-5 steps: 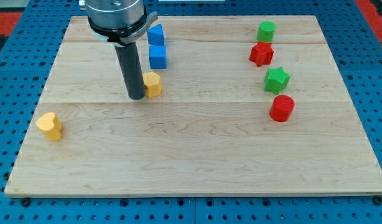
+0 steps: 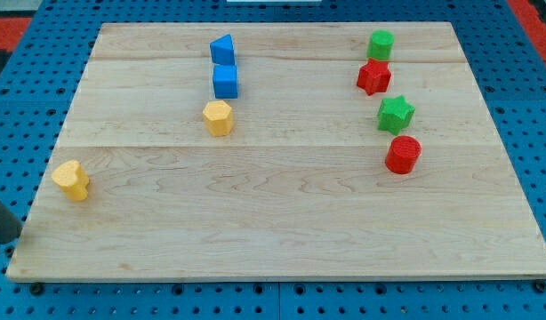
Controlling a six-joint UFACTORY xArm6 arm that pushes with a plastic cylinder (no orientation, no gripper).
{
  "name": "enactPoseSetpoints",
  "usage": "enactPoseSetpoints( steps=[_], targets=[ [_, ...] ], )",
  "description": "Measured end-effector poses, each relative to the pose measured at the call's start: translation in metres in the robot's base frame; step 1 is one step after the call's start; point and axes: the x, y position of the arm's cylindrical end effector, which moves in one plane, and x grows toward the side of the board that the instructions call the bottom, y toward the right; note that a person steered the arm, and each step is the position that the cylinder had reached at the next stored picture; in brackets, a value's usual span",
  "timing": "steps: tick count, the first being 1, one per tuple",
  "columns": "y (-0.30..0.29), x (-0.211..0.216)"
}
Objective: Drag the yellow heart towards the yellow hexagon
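The yellow heart [image 2: 71, 180] lies near the board's left edge, at mid height. The yellow hexagon [image 2: 218, 117] sits up and to the right of it, just below the blue blocks. Only the lower part of my dark rod shows, at the view's left edge. My tip [image 2: 6, 241] is just off the board's left side, below and left of the yellow heart and apart from it. Nothing touches the heart.
A blue triangle-like block [image 2: 222, 48] and a blue cube [image 2: 225, 81] stand above the hexagon. At the right are a green block [image 2: 380, 44], a red block [image 2: 373, 76], a green star [image 2: 396, 114] and a red cylinder [image 2: 403, 154]. The wooden board [image 2: 273, 231] lies on blue pegboard.
My rod has left its place beside the yellow hexagon and now shows at the view's lower left edge, near the yellow heart. No block has moved.
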Motion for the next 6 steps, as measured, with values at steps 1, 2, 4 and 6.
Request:
enactPoseSetpoints(
  steps=[1, 2, 4, 6],
  targets=[
    [0.032, -0.042],
    [0.047, -0.067],
    [0.115, -0.092],
    [0.102, -0.134]
  ],
)
